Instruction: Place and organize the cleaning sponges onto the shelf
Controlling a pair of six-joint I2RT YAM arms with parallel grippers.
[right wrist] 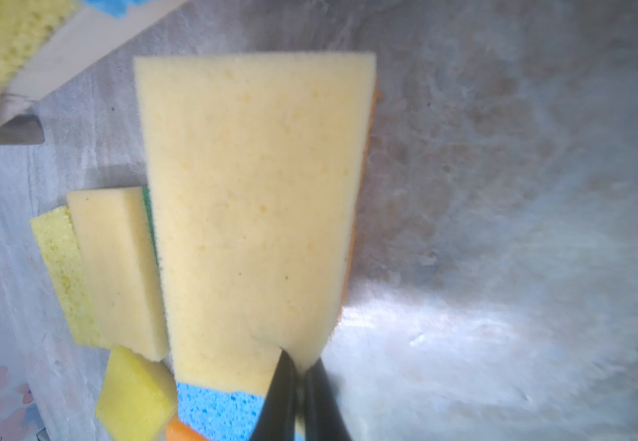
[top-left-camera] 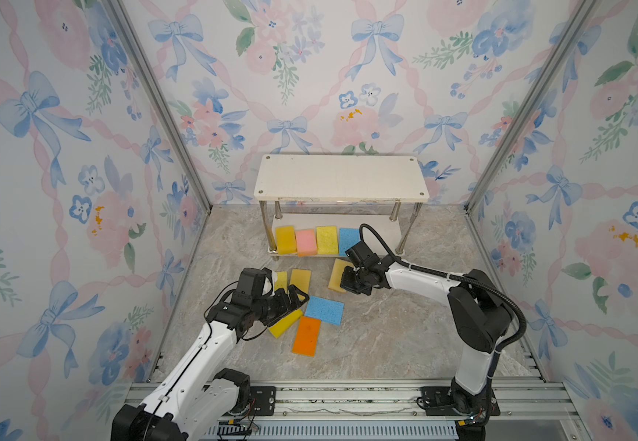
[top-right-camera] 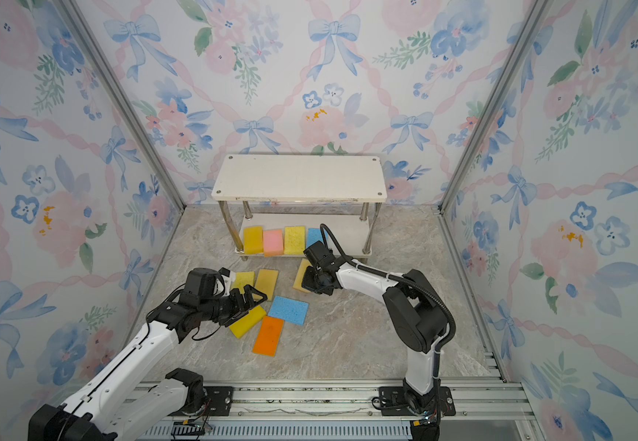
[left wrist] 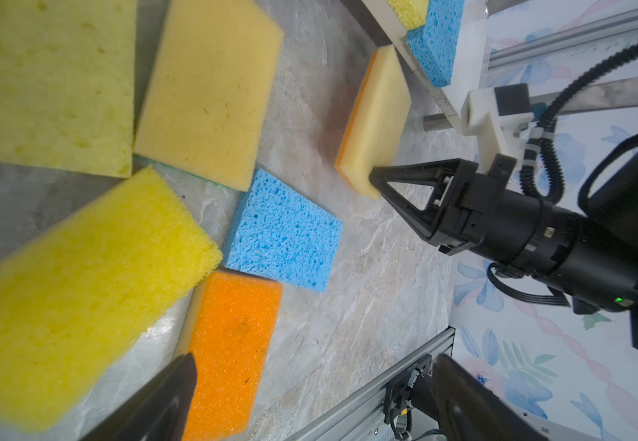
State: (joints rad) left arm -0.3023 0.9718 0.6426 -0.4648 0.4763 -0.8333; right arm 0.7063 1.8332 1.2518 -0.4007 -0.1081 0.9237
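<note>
Just in front of the shelf point(top-left-camera: 342, 177), the right hand point(right wrist: 300, 366) pinches a tan sponge point(right wrist: 248, 191) — the left hand point(top-left-camera: 302, 296), farther out, stands spread wide.

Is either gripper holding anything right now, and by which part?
The right gripper pinches the tan sponge at one short end; left gripper is open, holding nothing.

The shelf point(top-left-camera: 342, 177) stands at the far middle of the desk point(top-left-camera: 386, 336), with four sponges point(top-left-camera: 317, 240) side by side on its lower board point(top-left-camera: 390, 235), a lone sponge point(top-left-camera: 337, 272) just near of its right half, and five more sponges point(top-left-camera: 324, 310) clustered nearer and to the left.
</note>
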